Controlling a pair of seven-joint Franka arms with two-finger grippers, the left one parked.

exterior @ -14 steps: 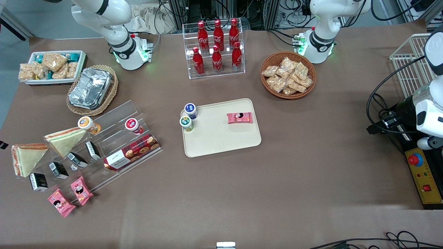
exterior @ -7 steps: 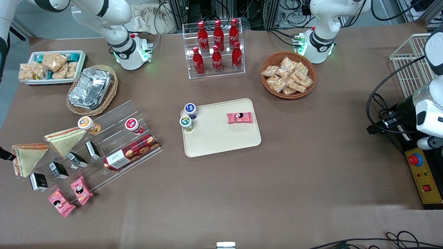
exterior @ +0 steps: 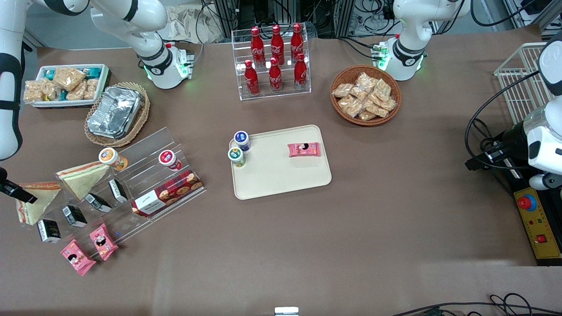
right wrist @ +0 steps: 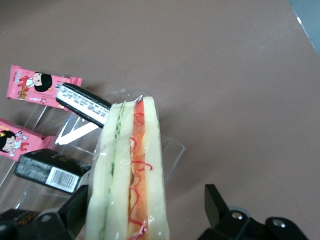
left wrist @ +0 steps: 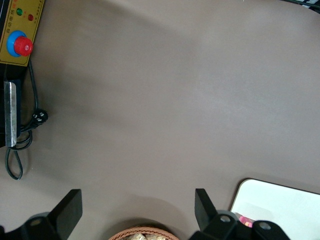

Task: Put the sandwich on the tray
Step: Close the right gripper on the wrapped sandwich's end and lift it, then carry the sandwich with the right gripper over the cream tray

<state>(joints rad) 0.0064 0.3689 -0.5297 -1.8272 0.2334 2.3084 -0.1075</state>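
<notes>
Sandwich [exterior: 33, 202] still seated on acrylic rack [exterior: 131, 175], far left of front view; gripper [right wrist: 145, 220] spread wide around it, nothing gripped. Tray [exterior: 281, 175] at centre not yet reached; grasp and transfer remain.

Brown counter [exterior: 395, 228] carries: cream tray [exterior: 281, 180] mid-counter; acrylic bottle rack [exterior: 271, 61] and wicker snack basket [exterior: 365, 94] farther from the camera; clear stepped display [exterior: 131, 184], foil container in its basket [exterior: 115, 113] and small white tray [exterior: 66, 85] toward the working arm's end. End effector [exterior: 12, 189] hangs over that end, at the sandwich [exterior: 33, 202] on the display, fingers spread either side.
</notes>
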